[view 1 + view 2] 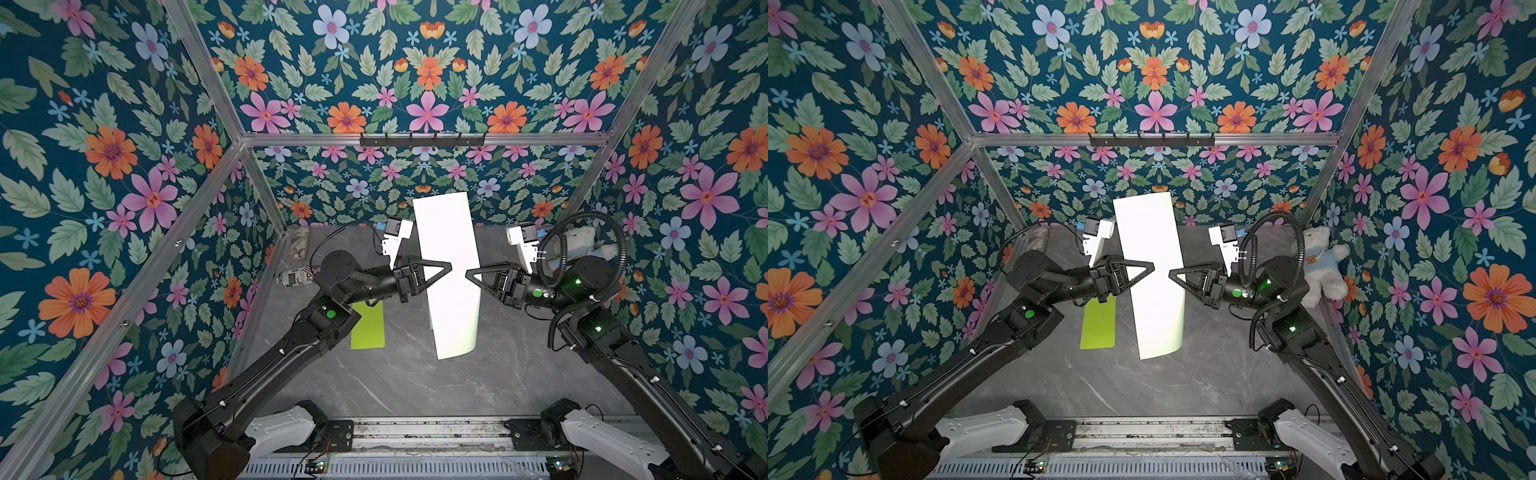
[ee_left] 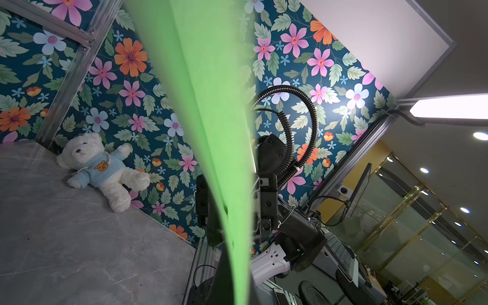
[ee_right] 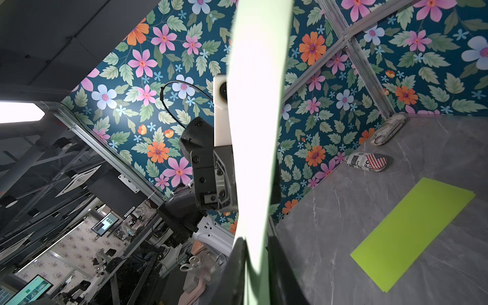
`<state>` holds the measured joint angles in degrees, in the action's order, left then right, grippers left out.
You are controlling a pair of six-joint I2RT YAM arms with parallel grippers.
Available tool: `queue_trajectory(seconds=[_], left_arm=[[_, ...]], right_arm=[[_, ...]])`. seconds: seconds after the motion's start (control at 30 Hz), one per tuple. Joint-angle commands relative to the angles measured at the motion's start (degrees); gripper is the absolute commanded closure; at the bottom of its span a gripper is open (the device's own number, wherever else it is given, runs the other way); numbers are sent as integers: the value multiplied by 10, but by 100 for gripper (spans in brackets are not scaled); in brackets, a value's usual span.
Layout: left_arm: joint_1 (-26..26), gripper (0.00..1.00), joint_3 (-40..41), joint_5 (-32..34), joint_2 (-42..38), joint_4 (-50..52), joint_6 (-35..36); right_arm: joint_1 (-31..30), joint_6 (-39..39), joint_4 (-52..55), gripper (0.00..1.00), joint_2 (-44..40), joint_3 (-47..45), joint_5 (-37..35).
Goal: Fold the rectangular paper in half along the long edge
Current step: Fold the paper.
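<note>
The rectangular paper (image 1: 449,249) (image 1: 1150,232) hangs in the air above the grey table (image 1: 415,382), its long side running from the back wall toward the front. It glares white in both top views and looks pale green in the left wrist view (image 2: 211,105) and the right wrist view (image 3: 256,105). My left gripper (image 1: 450,265) (image 1: 1153,266) (image 2: 241,290) pinches it from the left, shut on the sheet. My right gripper (image 1: 467,272) (image 1: 1170,274) (image 3: 257,285) faces it from the right, with the sheet between its two fingers. The paper's near lower corner curls.
A lime-green sheet (image 1: 368,328) (image 3: 412,237) lies flat on the table under the left arm. Two pouches, one with a flag print (image 1: 297,278) (image 3: 367,161) and one pale (image 1: 300,243), lie at the back left. A white teddy bear (image 1: 1320,266) (image 2: 103,169) leans on the right wall.
</note>
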<state>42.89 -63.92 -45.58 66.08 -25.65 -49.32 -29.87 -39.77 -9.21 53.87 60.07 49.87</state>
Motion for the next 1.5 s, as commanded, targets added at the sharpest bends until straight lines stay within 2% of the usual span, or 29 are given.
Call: queue_trajectory(seconds=[0.0,0.1,0.23,0.27,0.3,0.5,0.63,0.8,1.0,1.03,1.07,1.1,1.13,1.17,1.33,1.47], left_arm=[[1,100,-7,-1,6,-4,7],[1,100,-10,-2,9,-5,6],[2,100,-11,0,10,-5,5],[3,100,-12,0,11,-5,5],[2,100,-12,0,11,-5,5],[3,100,-16,1,9,-5,3],[4,100,-15,2,7,-7,2],[4,100,-13,4,2,-6,3],[4,100,-13,5,-2,3,7],[4,100,-14,5,-2,4,8],[4,100,-14,5,-2,5,9],[4,100,-15,4,-2,6,9],[4,100,-16,4,-2,7,10],[5,100,-17,4,-2,7,10],[5,100,-18,5,-1,6,12],[5,100,-18,4,2,6,12]], right_arm=[[-1,7,8,91,-9,-2,36],[-1,-10,-17,100,-23,-12,50],[0,-38,-58,100,-36,-21,70],[-1,-42,-62,88,-37,-20,74],[-1,-40,-59,81,-37,-17,77],[-1,-65,-95,78,-39,-41,99],[-1,-65,-94,80,-40,-46,94],[-1,-31,-37,100,-44,-37,80],[0,4,26,100,-52,-22,63],[-1,8,35,90,-50,-21,64],[0,10,43,75,-48,-20,64],[-1,10,45,70,-48,-23,67],[0,9,42,70,-51,-29,71],[-1,5,36,71,-53,-35,72],[-1,-4,27,100,-59,-51,83],[0,-4,33,100,-68,-52,84]])
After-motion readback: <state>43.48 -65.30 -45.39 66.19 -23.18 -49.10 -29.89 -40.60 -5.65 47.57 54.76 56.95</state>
